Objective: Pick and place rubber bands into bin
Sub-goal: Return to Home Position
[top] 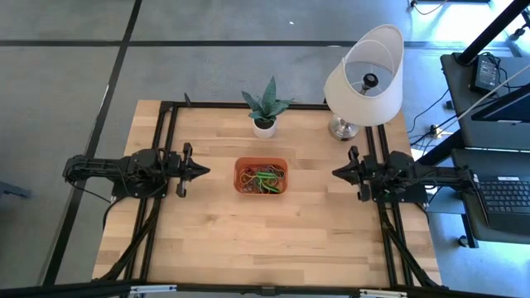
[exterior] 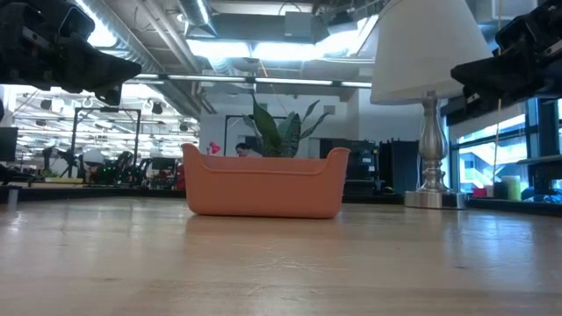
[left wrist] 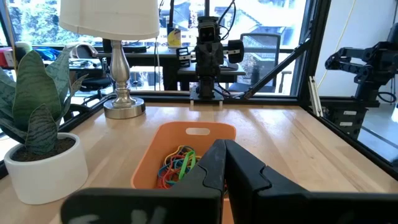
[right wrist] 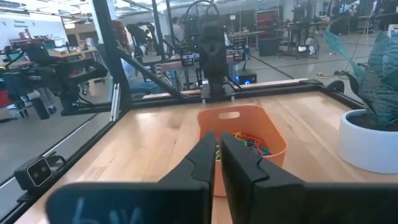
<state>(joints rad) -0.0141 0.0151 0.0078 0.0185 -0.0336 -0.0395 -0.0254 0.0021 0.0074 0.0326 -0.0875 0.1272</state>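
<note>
**Both arms wait at the sides of the counter; the rubber bands lie in the bin**

A pale wooden counter (top: 248, 248) is seen from above, with a dark robot arm at each side.

The orange-red bin (top: 238, 175) sits near the middle of the counter, between the two arms. The rubber bands (top: 263, 178) lie inside it as a tangled heap of green, red, tan and blue loops. None shows on the bare wood around the bin.

The left gripper (top: 203, 170) hangs above the counter at the left, pointing toward the bin and well apart from it. Its fingers (left wrist: 245, 171) are pressed together and hold nothing.

The right gripper (top: 338, 171) mirrors it at the right, also pointing toward the bin and well apart from it. Its fingers (right wrist: 202, 162) are closed, with only a thin slit between them, and hold nothing.

From counter height, both arms are raised clear of the wood, high in the two upper corners.

At the far edge of the counter, a small plant in a white pot (top: 265, 126) stands behind the bin. A lamp (top: 364, 79) with a white shade and a silver base stands in the far right corner.
</note>
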